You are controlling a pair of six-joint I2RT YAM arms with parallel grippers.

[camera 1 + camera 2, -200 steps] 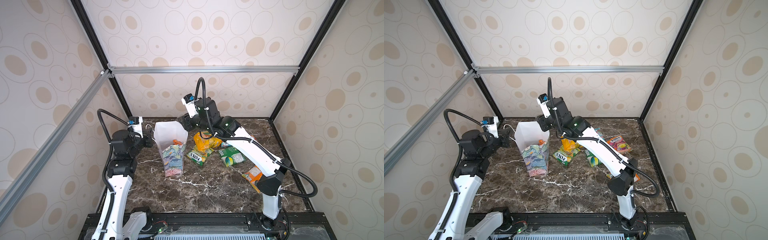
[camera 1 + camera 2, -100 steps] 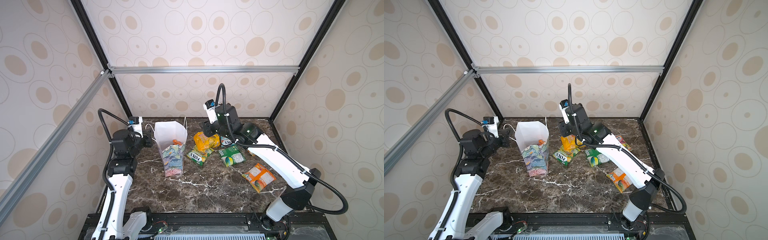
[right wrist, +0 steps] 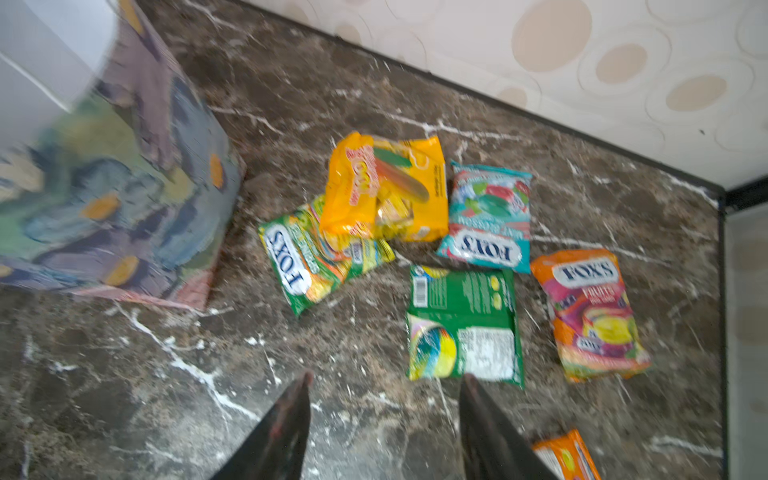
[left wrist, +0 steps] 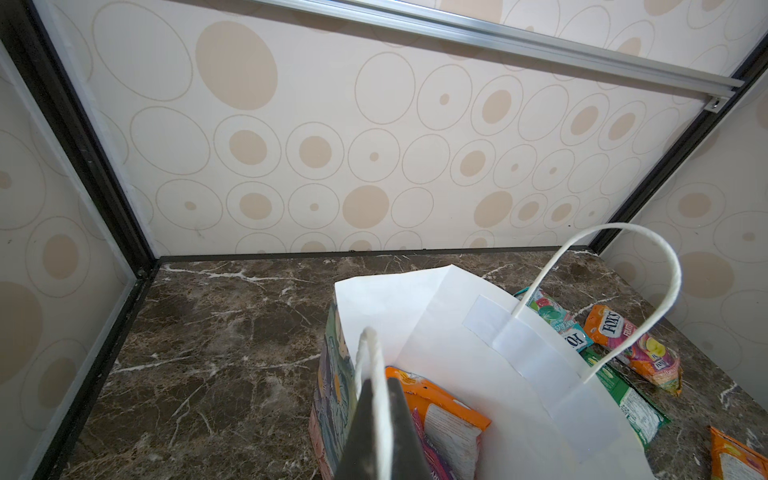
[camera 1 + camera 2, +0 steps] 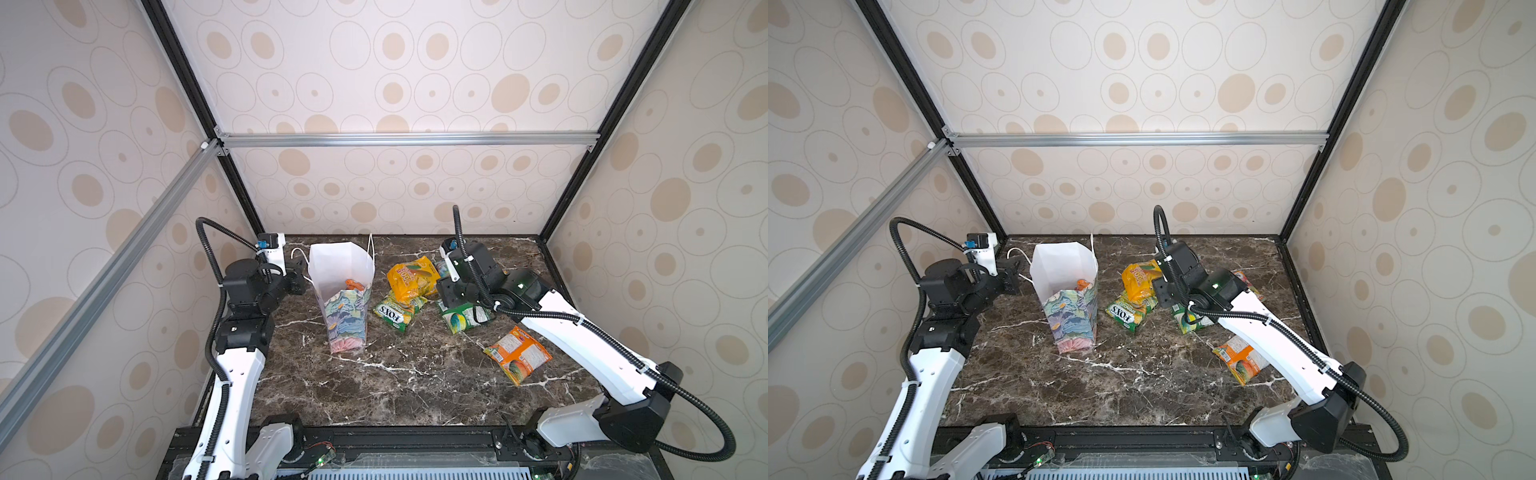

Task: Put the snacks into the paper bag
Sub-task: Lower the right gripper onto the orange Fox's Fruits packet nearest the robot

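The left gripper [image 4: 378, 395] has its fingers pressed together on one white cord handle [image 4: 371, 357] of the paper bag [image 5: 344, 320]. The bag stands upright and open-mouthed, left of centre in both top views. The right gripper [image 3: 386, 378] has its fingers apart with nothing between them, above the marble near the green packet [image 3: 463, 324].

Six packets lie on the table [image 5: 374, 395]:
- the green packet
- a yellow packet [image 3: 384, 187]
- a green-yellow packet [image 3: 316, 253]
- a teal packet [image 3: 486, 216]
- an orange-purple packet [image 3: 594, 311]
- an orange packet [image 5: 517, 355]

The left wrist view shows two more inside the bag, an orange-topped packet [image 4: 436, 411] and a pink packet [image 4: 432, 461]. The top views show only an orange scrap there. From above, the right arm covers most of the teal packet. Five packets crowd toward the back wall, and bare marble fills the lower middle of the frame.
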